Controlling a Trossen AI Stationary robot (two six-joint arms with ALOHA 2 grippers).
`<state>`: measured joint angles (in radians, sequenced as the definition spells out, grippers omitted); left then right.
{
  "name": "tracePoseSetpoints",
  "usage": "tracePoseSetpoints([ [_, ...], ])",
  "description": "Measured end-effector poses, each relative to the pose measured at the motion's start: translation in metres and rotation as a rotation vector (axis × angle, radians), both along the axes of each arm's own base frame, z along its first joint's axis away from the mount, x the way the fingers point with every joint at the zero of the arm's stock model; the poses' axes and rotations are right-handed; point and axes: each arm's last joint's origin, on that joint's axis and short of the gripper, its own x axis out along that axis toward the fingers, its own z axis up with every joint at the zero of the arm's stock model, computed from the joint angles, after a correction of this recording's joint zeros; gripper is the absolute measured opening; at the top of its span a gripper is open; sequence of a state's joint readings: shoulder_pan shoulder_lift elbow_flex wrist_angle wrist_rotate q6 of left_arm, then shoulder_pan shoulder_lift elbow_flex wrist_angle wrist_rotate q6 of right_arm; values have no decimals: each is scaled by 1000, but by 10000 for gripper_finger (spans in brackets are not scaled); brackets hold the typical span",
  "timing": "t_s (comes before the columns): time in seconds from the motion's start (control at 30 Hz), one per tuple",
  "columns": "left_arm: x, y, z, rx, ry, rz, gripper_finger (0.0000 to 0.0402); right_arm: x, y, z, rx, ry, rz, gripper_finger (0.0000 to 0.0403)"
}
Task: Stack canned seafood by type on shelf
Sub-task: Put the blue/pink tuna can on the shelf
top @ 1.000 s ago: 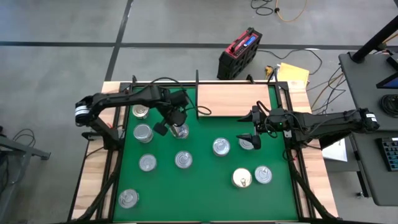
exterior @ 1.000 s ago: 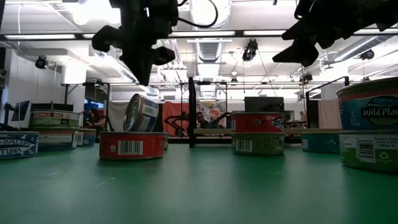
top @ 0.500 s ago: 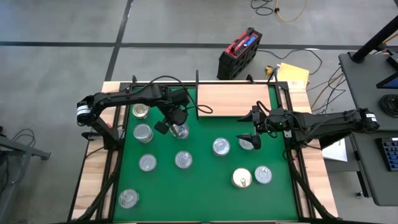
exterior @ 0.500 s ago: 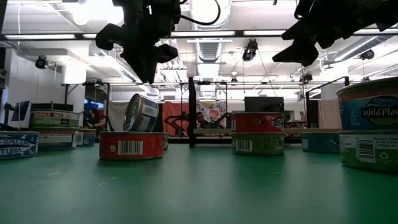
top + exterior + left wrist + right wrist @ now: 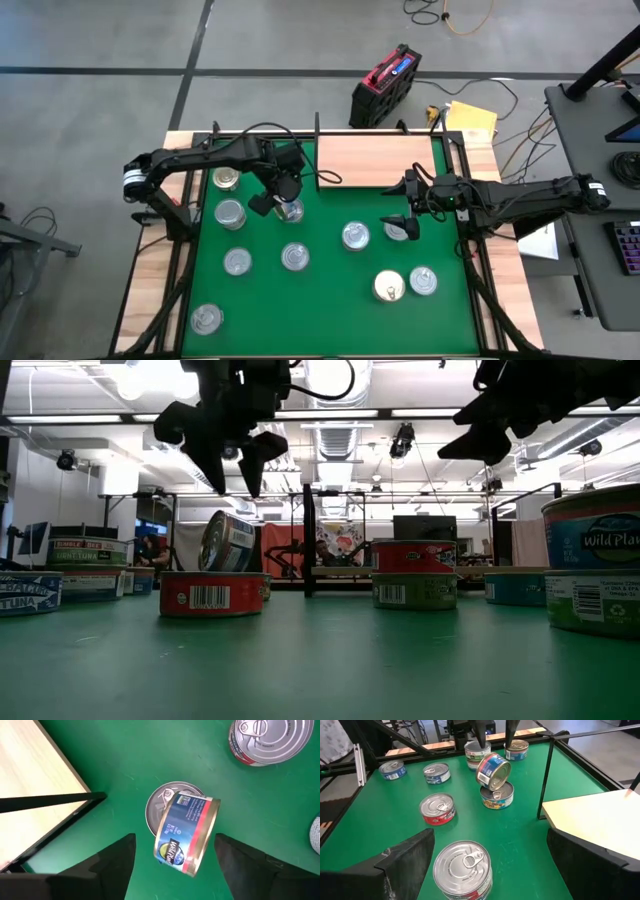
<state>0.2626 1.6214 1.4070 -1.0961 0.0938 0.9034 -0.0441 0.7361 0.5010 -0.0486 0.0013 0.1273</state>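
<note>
The green mat [image 5: 330,300] covers most of the surface, and the shelf [image 5: 375,160], a pale wooden board, lies flat along its far edge, bare on top. The left arm reaches in from the mat's left side; the left pincer [image 5: 275,197] hangs just above a pair of cans near the shelf's left end, its fingers [image 5: 112,865] partly open and gripping nothing. Below it a tilted can [image 5: 187,836] with a blue and red label leans on its edge atop a flat can [image 5: 162,802] with a silvery lid, resting crookedly. The right arm comes in from the right, and the right pincer [image 5: 400,207] waits with fingers fully apart, empty, over a silver-topped can [image 5: 462,867] close to the mat's right side. The remaining cans lie scattered on the mat, none on the shelf: a red-sided one [image 5: 437,808] near the middle, several with silvery lids [image 5: 229,214] toward the left, and one with a gold-toned lid [image 5: 389,286] near the front right.
</note>
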Motion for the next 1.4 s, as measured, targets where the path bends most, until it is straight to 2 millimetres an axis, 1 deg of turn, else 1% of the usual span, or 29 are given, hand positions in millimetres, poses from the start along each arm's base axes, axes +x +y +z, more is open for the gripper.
tracePoseSetpoints([
  [0.23, -2, -1, -12, -7, 23, -3, 253, 0, 0, 0, -1, 4, 0, 377],
  [0.73, 0, 0, -15, 1, -6, -4, 252, 0, 0, -1, -1, 5, 0, 377],
  [1.03, 7, 2, -29, -17, 42, 6, 252, 0, 0, -1, -1, 7, 0, 377],
  [1.4, 9, 2, -34, -25, 62, 18, 252, 0, 0, -1, -9, 8, 3, 377],
])
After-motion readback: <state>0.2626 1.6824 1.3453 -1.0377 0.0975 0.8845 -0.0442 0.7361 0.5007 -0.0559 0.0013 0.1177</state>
